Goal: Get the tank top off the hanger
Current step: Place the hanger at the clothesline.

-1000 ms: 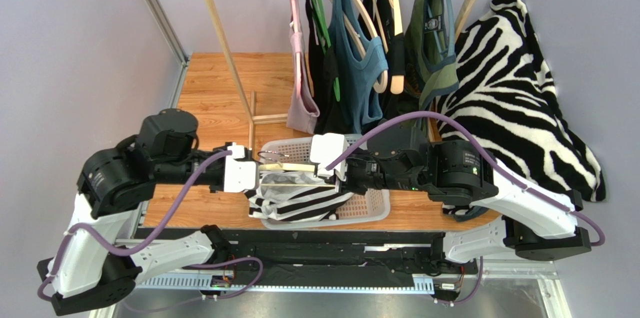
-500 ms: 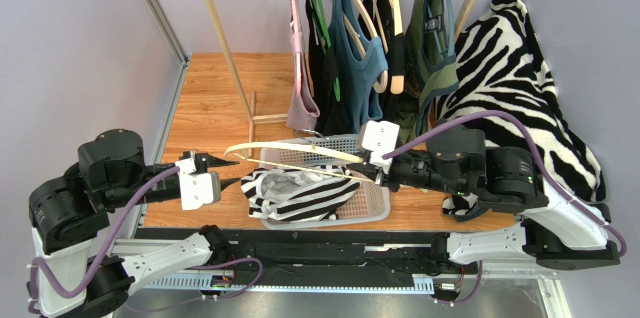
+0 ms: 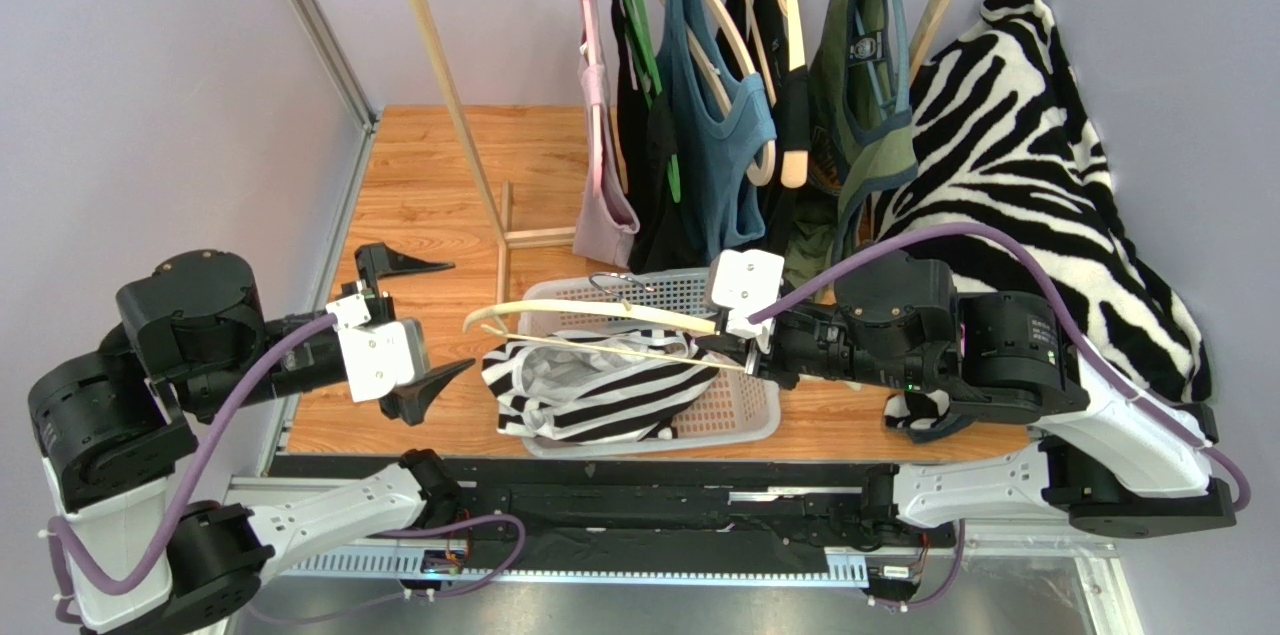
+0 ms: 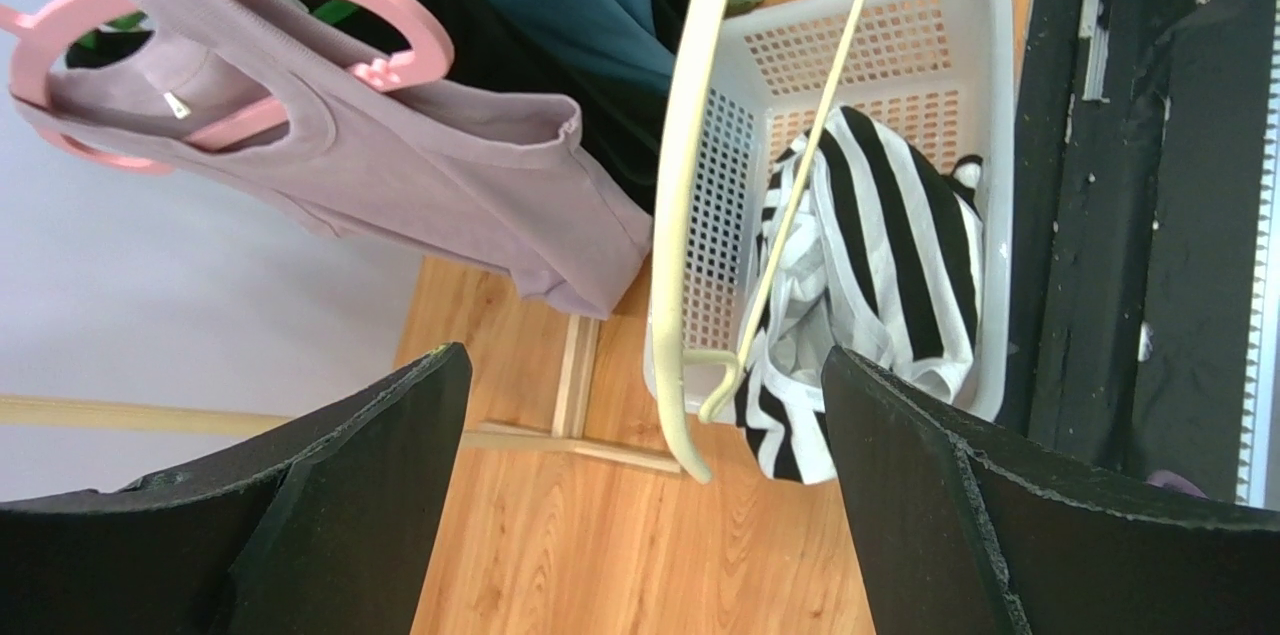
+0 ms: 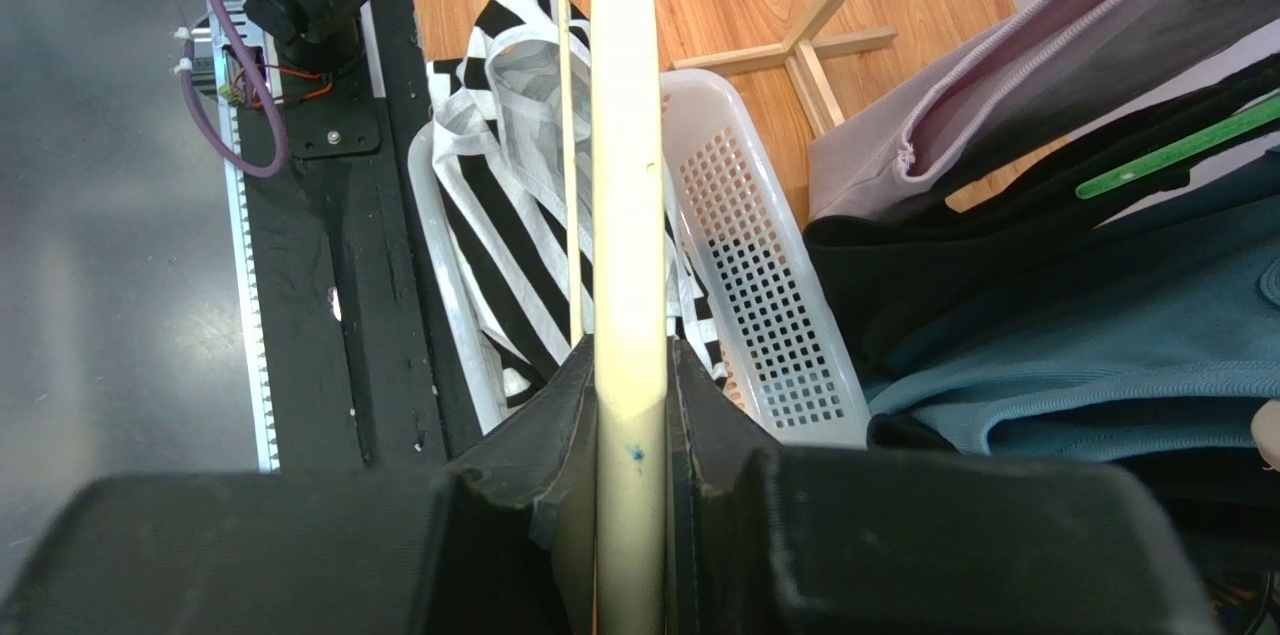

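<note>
The black-and-white striped tank top (image 3: 601, 392) lies bunched in the white basket (image 3: 747, 406). Well above it the cream hanger (image 3: 579, 314) is held level, with my right gripper (image 3: 739, 337) shut on its right end. The right wrist view shows the hanger (image 5: 624, 140) pinched between the gripper's (image 5: 631, 358) black fingers, over the tank top (image 5: 511, 200). No strap touches the hanger's thin bar. My left gripper (image 3: 424, 328) is open and holds nothing, left of the basket. In its wrist view the hanger (image 4: 679, 215) and tank top (image 4: 894, 245) lie beyond the gripper (image 4: 643, 365).
A wooden clothes rack (image 3: 451, 110) stands at the back with several tops on hangers, among them a mauve one (image 3: 606, 223) and a teal one (image 3: 721, 140). A zebra-print blanket (image 3: 1037, 170) drapes at the right. The rack's foot (image 3: 507, 238) lies on the wooden table.
My left gripper let go of the hanger, drew back to the left and opened wide. The right gripper pulled the hanger up and right, and the tank top stayed in the basket.
</note>
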`<state>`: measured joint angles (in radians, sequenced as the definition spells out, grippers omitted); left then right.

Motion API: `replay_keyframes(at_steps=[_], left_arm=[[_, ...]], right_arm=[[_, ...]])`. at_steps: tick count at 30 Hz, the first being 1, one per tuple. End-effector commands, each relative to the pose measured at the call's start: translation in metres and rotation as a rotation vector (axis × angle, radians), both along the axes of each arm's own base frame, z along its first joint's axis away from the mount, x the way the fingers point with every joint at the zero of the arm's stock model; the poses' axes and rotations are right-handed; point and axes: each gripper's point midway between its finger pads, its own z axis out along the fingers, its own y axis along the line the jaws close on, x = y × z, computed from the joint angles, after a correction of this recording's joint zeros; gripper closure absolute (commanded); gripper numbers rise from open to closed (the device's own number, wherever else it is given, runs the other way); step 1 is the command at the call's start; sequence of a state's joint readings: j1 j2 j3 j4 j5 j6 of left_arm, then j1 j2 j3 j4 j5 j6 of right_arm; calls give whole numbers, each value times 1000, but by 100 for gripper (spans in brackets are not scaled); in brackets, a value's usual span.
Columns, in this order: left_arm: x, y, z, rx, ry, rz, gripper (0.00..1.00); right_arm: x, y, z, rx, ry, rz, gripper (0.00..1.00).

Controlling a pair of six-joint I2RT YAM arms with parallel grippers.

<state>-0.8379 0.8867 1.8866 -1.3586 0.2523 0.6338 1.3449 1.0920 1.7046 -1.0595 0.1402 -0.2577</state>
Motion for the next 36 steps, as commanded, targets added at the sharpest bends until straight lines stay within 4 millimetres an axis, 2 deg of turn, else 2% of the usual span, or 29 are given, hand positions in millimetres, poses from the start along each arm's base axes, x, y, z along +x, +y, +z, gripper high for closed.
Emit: replay_keyframes(at_steps=[1,5,11,15,18,19,21,22,23,24,26,29,30,31,33,34,36], left_arm=[[-6,3,-43,127,102,-20,4],[-10,0,-67,185,157,-56,3],[-10,-12,-72,215,176,-121,3],[3,-20,-74,238,157,-115,3],[-1,-24,-75,242,169,-148,17],[-1,-24,-75,245,174,-155,35],[-4,-26,-75,247,192,-169,60],[-5,-27,-74,242,196,-174,82],[-6,-29,-71,228,200,-182,97],[-7,-30,-67,214,201,-181,100],[-9,-32,-62,197,202,-189,100],[-10,-31,-62,197,206,-187,100],[-10,-30,-62,194,211,-181,100],[-10,-30,-62,194,214,-174,100],[-7,-30,-62,180,214,-151,100],[-5,-30,-62,159,238,-114,100],[8,-26,-59,103,256,1,100]], right_arm=[[-3,-6,33,115,-9,2,100],[-6,-8,38,130,-6,16,100],[-15,-10,46,163,-20,71,100],[-17,-16,49,168,-31,78,100],[-16,-21,51,177,-42,72,100],[-16,-21,51,182,-45,71,100],[-15,-23,51,186,-58,67,100],[-14,-22,49,182,-61,65,100],[-12,-21,46,172,-63,60,100],[-12,-21,46,167,-66,60,100],[-8,-18,40,147,-70,48,100],[-1,-19,42,162,-91,7,98],[3,-21,44,172,-100,-14,91],[7,-20,52,210,-111,-37,69],[19,-28,61,249,-140,-121,53],[25,-30,74,304,-158,-161,23],[39,-47,89,361,-195,-268,18]])
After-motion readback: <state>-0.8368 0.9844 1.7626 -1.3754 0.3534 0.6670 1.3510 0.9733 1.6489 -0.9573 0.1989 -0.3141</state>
